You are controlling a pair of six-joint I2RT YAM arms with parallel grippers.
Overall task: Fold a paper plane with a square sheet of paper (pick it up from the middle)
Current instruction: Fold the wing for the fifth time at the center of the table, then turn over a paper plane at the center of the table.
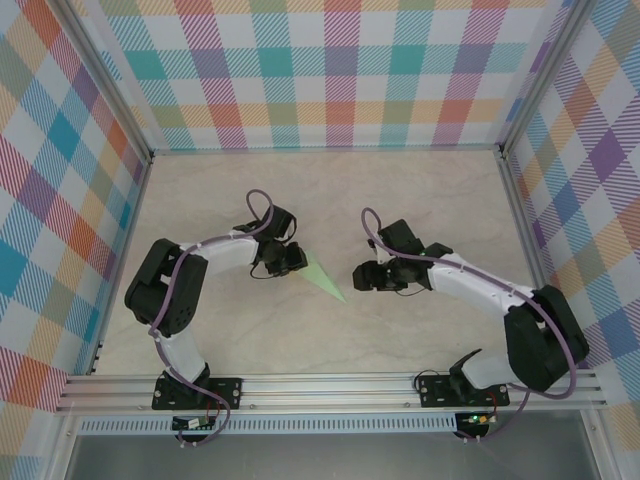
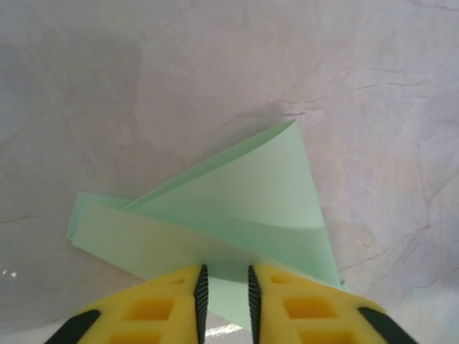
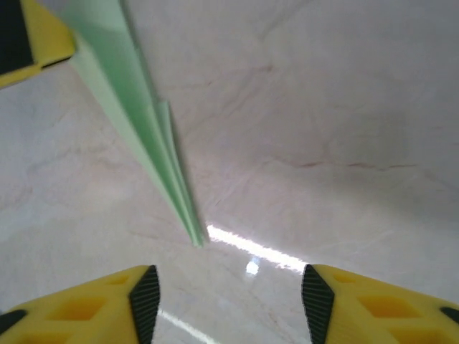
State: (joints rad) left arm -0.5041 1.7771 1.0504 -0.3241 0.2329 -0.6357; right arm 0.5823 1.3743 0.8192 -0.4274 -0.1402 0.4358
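Left wrist, left gripper parted around paper plane, right gripper spread

Matt creased paper plane, smooth glossy stone-look table, plastic end effector fingers

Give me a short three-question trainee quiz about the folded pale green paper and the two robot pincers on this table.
1. True or false: the right pincer is clamped on the pale mint-green folded paper plane.
2. Which pincer's jaws stand wider apart?
3. The plane's narrow tip lies nearest to: A) the left pincer, B) the right pincer, C) the back wall.

Key:
1. False. Its jaws are open and the plane's tip lies ahead of them, untouched.
2. The right one. The left jaws stand only narrowly apart, with paper between them.
3. B.
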